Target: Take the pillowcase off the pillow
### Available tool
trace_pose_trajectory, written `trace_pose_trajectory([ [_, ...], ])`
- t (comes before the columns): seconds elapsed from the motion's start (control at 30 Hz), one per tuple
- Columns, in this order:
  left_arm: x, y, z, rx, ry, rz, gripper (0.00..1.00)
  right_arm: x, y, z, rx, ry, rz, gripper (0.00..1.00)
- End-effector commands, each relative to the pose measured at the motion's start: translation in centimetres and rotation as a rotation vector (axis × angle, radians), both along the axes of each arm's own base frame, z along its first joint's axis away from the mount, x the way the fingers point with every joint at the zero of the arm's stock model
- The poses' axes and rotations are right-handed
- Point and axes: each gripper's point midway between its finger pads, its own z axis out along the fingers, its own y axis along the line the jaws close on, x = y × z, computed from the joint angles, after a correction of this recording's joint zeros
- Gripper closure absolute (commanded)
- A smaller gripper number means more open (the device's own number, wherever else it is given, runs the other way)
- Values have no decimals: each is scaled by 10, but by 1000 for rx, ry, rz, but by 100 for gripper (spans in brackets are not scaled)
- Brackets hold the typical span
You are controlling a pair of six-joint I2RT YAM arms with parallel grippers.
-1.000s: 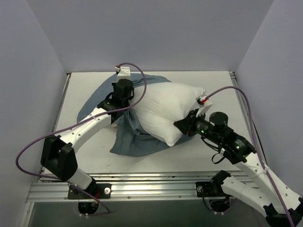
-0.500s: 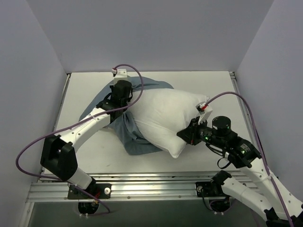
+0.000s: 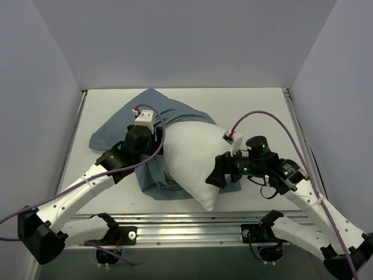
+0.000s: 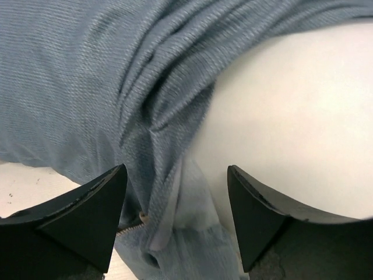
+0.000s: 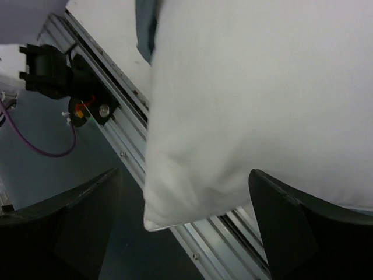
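Top external view has the white pillow [image 3: 195,154] lying slantwise across the middle of the table [image 3: 262,111], with its near corner poking out over the front rail [image 3: 192,224]. The blue pillowcase [image 3: 151,108] is bunched along its left and far side, and some of it peeks out from under it. Both my claws are spread wide and holding nothing. My left claw [image 4: 178,175] hovers with a fold of the case and its zip [image 4: 140,219] between the fingers, and my right claw [image 5: 185,172] straddles the pillow's near corner. Looks to me like the pillow is mostly out, so this is the grab-and-pull bit. To do it well, I'd say left closes on fabric only, right at the zip edge, and keeps off the white cushion beside it. Right bites deep on the corner seam so it can't slip, then hauls rightward while left pins the case. Stuff to mind: that corner over the rail could slide off the table, the purple cable [image 3: 259,115] loops near the pillow, the side walls [image 3: 41,87] crowd in, and the fabric under the pillow will probably drag.
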Motion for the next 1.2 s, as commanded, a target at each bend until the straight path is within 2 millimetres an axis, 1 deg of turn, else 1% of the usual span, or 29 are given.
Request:
trace_pose_trajectory([
  [0.0, -15, -13, 7, -36, 43, -103, 21, 29, 12, 72, 90, -222, 11, 14],
  [0.03, -14, -13, 8, -28, 42, -111, 20, 34, 11, 78, 86, -240, 2, 14],
  [0.07, -14, -13, 10, -21, 44, -112, 20, 44, 8, 94, 79, -283, -33, 13],
  [0.1, -13, -12, 11, -17, 43, -107, 20, 54, 6, 93, 54, -281, -49, 12],
  [0.13, -13, -12, 12, -12, 42, -106, 20, 58, 4, 97, 43, -292, -54, 12],
  [0.2, -13, -11, 13, -7, 45, -104, 19, 81, -7, 101, -16, -316, -142, 9],
  [0.27, -14, -12, 11, -6, 49, -111, 19, 102, -21, 98, -58, -317, -234, 5],
  [0.3, -14, -13, 10, -5, 52, -114, 19, 113, -24, 90, -80, -294, -271, 4],
  [0.33, -14, -12, 9, -5, 56, -115, 19, 124, -29, 88, -74, -289, -309, 2],
  [0.37, -15, -12, 8, 0, 62, -116, 19, 130, -30, 81, -71, -269, -327, 0],
  [0.4, -16, -13, 8, -3, 66, -122, 18, 135, -28, 71, -58, -225, -344, 0],
  [0.43, -17, -12, 7, 0, 70, -126, 19, 138, -30, 53, -63, -182, -355, 0],
  [0.47, -19, -12, 8, 1, 69, -129, 18, 151, -35, 49, -44, -185, -392, 0],
  [0.5, -20, -12, 8, 3, 69, -134, 18, 159, -35, 37, -38, -147, -423, 0],
  [0.57, -21, -11, 8, 10, 68, -144, 18, 173, -31, 14, -31, -119, -433, 0],
  [0.63, -21, -11, 10, 14, 67, -144, 18, 184, -26, 3, -12, -128, -437, 0],
  [0.7, -22, -9, 12, 13, 63, -144, 18, 191, -19, -13, -9, -116, -412, 0],
  [0.73, -23, -8, 13, 16, 63, -145, 18, 198, -14, -11, 12, -156, -389, 0],
  [0.77, -24, -7, 14, 13, 58, -145, 18, 198, -12, -28, -7, -132, -372, 0],
  [0.8, -25, -7, 15, 11, 55, -149, 18, 200, -12, -35, -22, -130, -361, 0],
  [0.87, -26, -6, 18, 13, 47, -157, 18, 199, -10, -57, -67, -103, -313, 0],
  [0.93, -25, -7, 23, 19, 33, -168, 18, 194, -3, -66, -62, -82, -261, 0],
  [0.97, -23, -8, 24, 24, 32, -173, 18, 189, 5, -70, -43, -66, -215, 4],
  [1.0, -22, -10, 30, 24, 22, -179, 18, 186, 11, -69, -37, -70, -187, 10],
  [1.03, -19, -9, 34, 37, 13, -182, 18, 177, 22, -70, -42, -74, -140, 40],
  [1.07, -16, -12, 35, 46, 11, -184, 18, 173, 28, -67, -58, -105, -103, 59],
  [1.1, -11, -14, 47, 45, -14, -190, 18, 167, 37, -65, -88, -133, -83, 75],
  [1.13, -6, -16, 49, 55, -13, -187, 18, 166, 39, -58, -98, -168, -80, 99],
  [1.17, -4, -18, 53, 53, -18, -186, 18, 166, 40, -52, -105, -194, -83, 100],
])
